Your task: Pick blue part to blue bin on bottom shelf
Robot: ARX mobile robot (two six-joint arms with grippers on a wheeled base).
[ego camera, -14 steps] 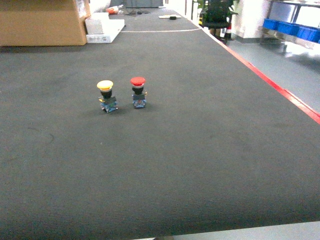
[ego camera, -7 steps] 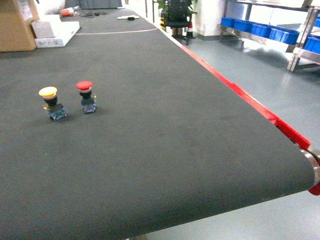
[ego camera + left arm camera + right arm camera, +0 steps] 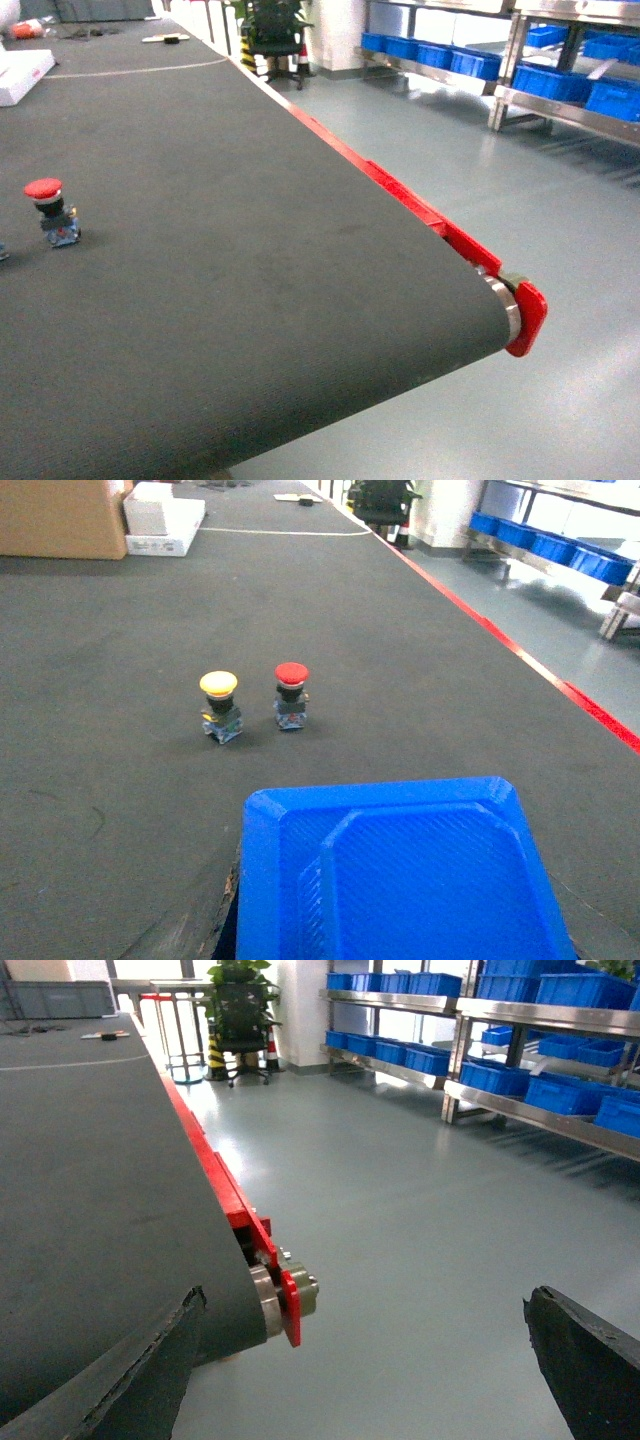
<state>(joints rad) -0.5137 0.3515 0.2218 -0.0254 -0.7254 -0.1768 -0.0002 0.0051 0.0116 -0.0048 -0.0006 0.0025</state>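
Holding the blue moulded-plastic part [image 3: 405, 875] flat at the near edge of the left wrist view, above the dark conveyor belt [image 3: 420, 660]. Seeming to be clamping it in the left gripper [image 3: 380, 945]: showing only one dark finger [image 3: 195, 932] against the part's left edge, with the other hidden beneath the plastic.

Looking like a light, stiff, thin-walled shell with a smooth and probably slippery skin. Best gripping across the rim, not the raised centre panel, and squeezing gently to avoid flexing or cracking.

Lying broad face up, with the chamfered far edge pointing toward the yellow-capped push button [image 3: 220, 705] and the red-capped push button [image 3: 291, 693] farther along the belt. Not revealing its long axis, the near end being cut off.

Keeping the right gripper [image 3: 365, 1300] empty, its dark fingers [image 3: 130, 1380] spread wide apart over the grey floor, just past the belt's red end bracket [image 3: 290, 1305].

Waiting far to the right, well apart from the part: a blue plastic bin [image 3: 560, 1092] on the brushed-steel bottom shelf [image 3: 520, 1108].
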